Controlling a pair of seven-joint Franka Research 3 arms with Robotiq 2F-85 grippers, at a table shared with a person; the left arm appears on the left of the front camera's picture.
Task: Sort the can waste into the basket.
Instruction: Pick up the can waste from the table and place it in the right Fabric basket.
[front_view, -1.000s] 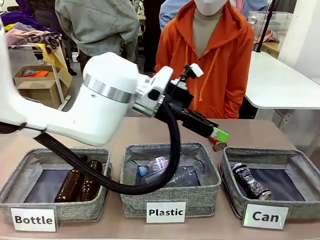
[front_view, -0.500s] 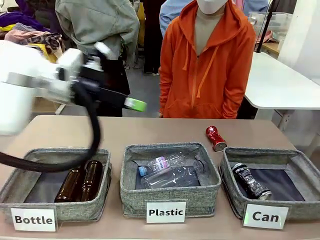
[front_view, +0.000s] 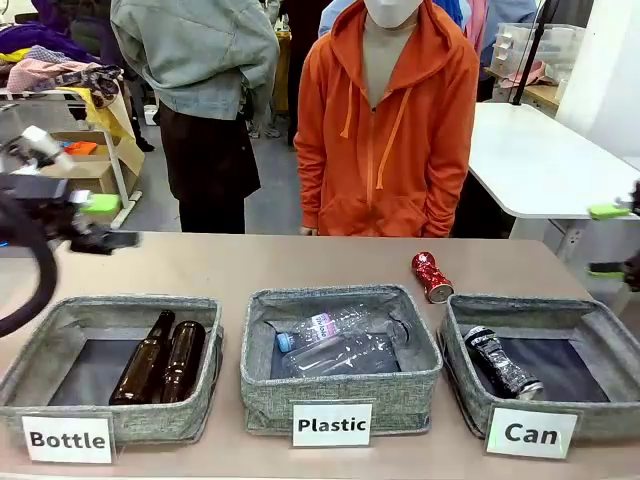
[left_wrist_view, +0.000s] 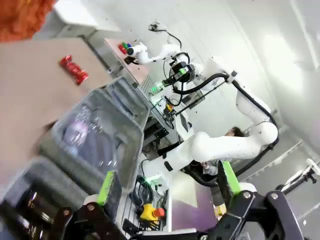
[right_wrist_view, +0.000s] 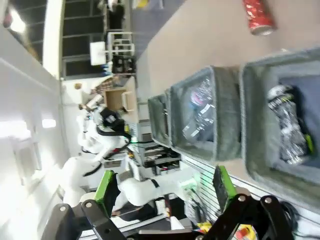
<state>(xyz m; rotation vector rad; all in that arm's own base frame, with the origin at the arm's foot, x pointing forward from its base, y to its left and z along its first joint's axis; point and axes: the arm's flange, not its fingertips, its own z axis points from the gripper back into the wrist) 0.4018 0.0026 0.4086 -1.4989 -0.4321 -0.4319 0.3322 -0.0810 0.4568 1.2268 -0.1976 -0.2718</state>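
nearest, three grey fabric baskets line the near edge of the table (front_view: 250, 262): the bottle basket (front_view: 50, 345) on the left with two brown glass bottles (front_view: 160, 362), the plastic basket (front_view: 400, 385) in the middle with clear plastic bottles (front_view: 335, 340), and the can basket (front_view: 468, 410) on the right. the black can (front_view: 503, 362) already lies on that basket's dark floor, by its left wall. just beyond the basket's far-left corner the red can (front_view: 432, 277) lies on its side on bare tabletop, apart from the rim. the right gripper (front_view: 606, 240) hangs at the right edge, fingers spread, nothing between them. the left gripper (front_view: 108, 222) stands at the left edge, likewise spread and empty. the right arm looks the closer choice: close across the red can's width, since a dented can may roll. room is open to its left and far side, but the basket rim crowds its near side. lift above the rim before carrying it right and near, and release away from the black can. a person (front_view: 385, 130) in an orange hoodie stands at the far edge.
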